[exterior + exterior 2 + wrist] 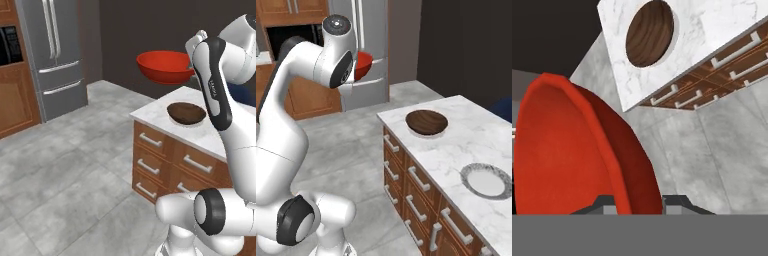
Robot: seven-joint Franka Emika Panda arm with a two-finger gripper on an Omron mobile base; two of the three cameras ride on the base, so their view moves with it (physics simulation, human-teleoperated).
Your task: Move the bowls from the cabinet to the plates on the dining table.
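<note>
Hand view | red bowl (572, 155) glossy, shallow | claw (639, 202) pinching rim

The counter (476, 135) is a white, grey-veined marble top over brown wooden drawers (421, 195) with silver handles, running from the centre to the lower right of the right base view. A dark brown wood-grain bowl (427, 122) sits near its far end on a pale plate whose thin light rim (426, 134) shows just beneath it. Toward the lower right lies a second plate (485, 180), flat on the marble, well apart from the bowl. The counter stands on a grey tiled floor (356, 145).
</note>
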